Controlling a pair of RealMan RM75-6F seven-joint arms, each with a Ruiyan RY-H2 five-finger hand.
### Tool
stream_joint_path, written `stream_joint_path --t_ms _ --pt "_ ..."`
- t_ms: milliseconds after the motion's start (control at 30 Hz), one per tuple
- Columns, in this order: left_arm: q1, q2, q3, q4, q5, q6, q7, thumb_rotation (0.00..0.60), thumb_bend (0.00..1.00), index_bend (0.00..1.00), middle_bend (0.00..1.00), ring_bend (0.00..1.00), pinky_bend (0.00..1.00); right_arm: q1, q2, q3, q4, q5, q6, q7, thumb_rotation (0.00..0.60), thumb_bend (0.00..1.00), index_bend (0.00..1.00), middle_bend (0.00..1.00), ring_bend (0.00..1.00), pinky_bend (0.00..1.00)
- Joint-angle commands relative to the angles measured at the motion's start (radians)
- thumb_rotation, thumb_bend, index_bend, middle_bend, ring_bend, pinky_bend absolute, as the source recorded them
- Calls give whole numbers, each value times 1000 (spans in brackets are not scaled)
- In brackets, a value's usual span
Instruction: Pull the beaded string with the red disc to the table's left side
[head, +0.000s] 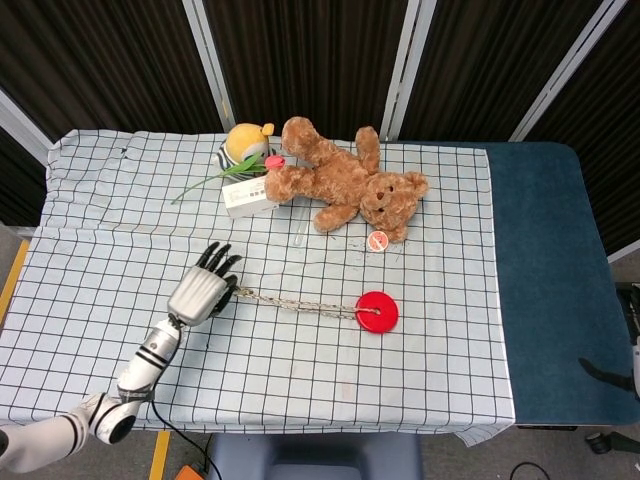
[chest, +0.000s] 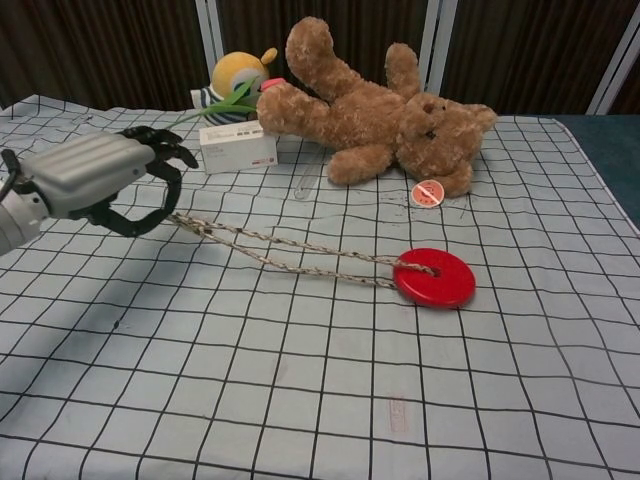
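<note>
beaded string (chest: 290, 255): doubled, stretched from centre-left to frame centre | red disc (chest: 435, 278): round, flat on cloth, right of centre

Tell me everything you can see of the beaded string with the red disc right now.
The beaded string is a pale, speckled cord doubled into two strands that run across the checked cloth. Its far end is tied through the centre hole of a flat, glossy red disc, which lies flat on the cloth in front of the teddy bear. Its near end rises off the cloth into the left hand, which grips it. The strands look nearly taut, slightly spread midway.
</note>
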Motion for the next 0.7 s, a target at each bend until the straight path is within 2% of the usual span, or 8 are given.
stream_joint_path --t_ms 33,433,700 --pt "54 77 11 -42 -15 46 20 600 815 899 170 0 86 2 -1 -1 -7 -4 1 -8 600 29 0 0 0 0" --pt "172 264 -9 -23 -86 123 -6 600 818 901 186 0 95 6 3 -6 -43 -20 13 -45 600 29 0 0 0 0" --pt "224 367 -44 58 -173 89 -77 600 818 903 192 0 100 7 3 -9 -52 -24 18 -62 600 29 0 0 0 0"
